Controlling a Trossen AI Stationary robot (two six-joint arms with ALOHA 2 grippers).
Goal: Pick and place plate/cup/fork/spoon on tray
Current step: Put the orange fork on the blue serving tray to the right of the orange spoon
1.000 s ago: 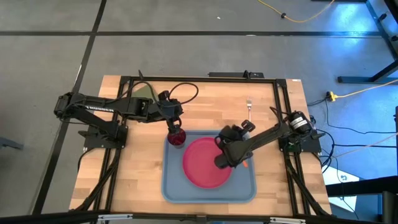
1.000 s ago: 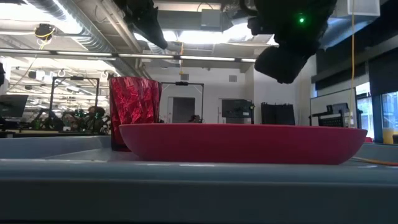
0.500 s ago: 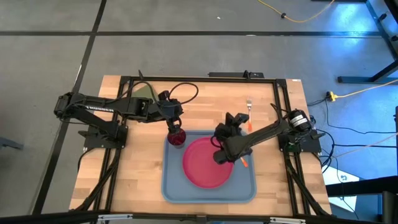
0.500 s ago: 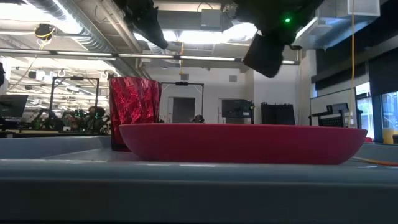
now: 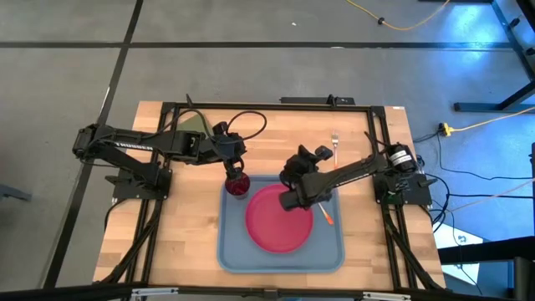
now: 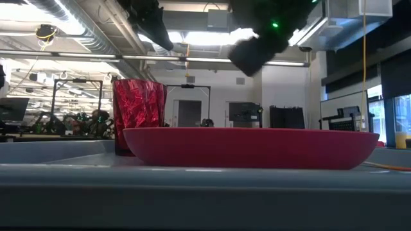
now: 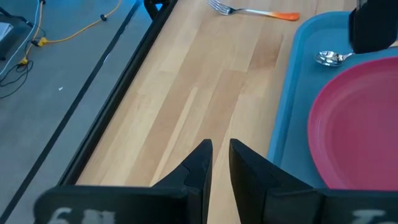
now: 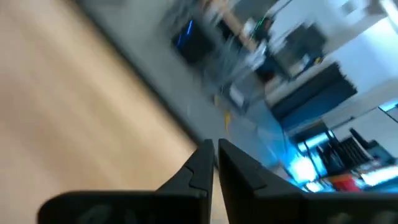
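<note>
The light blue tray (image 5: 230, 244) lies on the wooden table. On it rest the pink-red plate (image 5: 278, 219), the dark red cup (image 5: 238, 186) upright at its far left corner, and the spoon (image 5: 324, 215) between the plate and the right rim. The fork (image 5: 334, 144) lies on the bare wood beyond the tray, and also shows in the left wrist view (image 7: 249, 11). My left gripper (image 5: 236, 170) hangs shut above the cup, clear of it (image 6: 138, 106). My right gripper (image 5: 318, 154) is shut on nothing. It is raised past the tray's far edge and points nearly level.
A green pad (image 5: 192, 124) lies at the far left under the left arm. Black frame rails (image 5: 267, 106) run around the table top. Bare wood lies to the left of the tray and around the fork.
My right gripper has swung from above the plate's right side toward the table's far edge and somewhat leftward, rising a little and tipping up toward level. The spoon stays on the tray, still partly covered by my right arm. Plate, cup and left arm have kept still.
</note>
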